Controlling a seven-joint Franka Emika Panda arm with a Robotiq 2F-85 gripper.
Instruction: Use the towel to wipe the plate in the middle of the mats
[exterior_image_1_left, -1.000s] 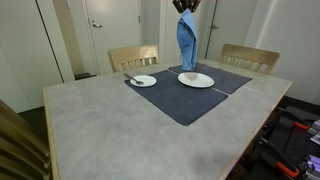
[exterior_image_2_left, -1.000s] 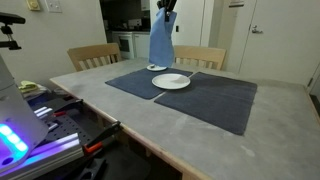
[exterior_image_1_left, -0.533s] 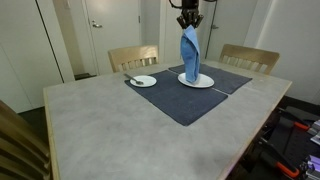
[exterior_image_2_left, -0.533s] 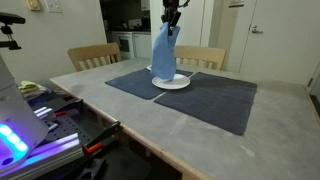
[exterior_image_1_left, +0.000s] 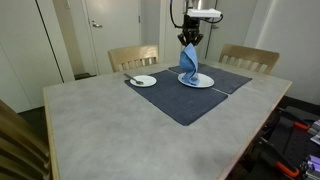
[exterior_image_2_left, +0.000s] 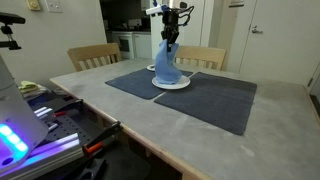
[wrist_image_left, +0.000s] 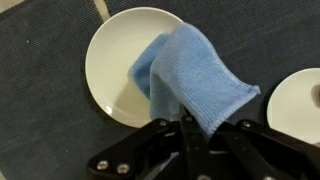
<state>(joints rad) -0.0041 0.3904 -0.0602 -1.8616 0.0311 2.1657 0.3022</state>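
My gripper (exterior_image_1_left: 189, 39) is shut on the top of a blue towel (exterior_image_1_left: 189, 66), which hangs down onto a white plate (exterior_image_1_left: 204, 81). The plate sits where two dark mats (exterior_image_1_left: 190, 100) meet. In the other exterior view the gripper (exterior_image_2_left: 171, 31) holds the towel (exterior_image_2_left: 166, 64) bunched on the plate (exterior_image_2_left: 181, 83). In the wrist view the towel (wrist_image_left: 190, 78) drapes from the jaws (wrist_image_left: 196, 128) onto the plate (wrist_image_left: 110, 70), covering its right half.
A second, smaller white plate (exterior_image_1_left: 143, 81) with a utensil sits on the far mat corner; its edge shows in the wrist view (wrist_image_left: 298, 100). Wooden chairs (exterior_image_1_left: 133, 56) (exterior_image_1_left: 250, 57) stand behind the grey table (exterior_image_1_left: 100, 125).
The gripper has come down with the towel. The towel hung above the plate a second ago; its lower end now rests bunched on the plate.
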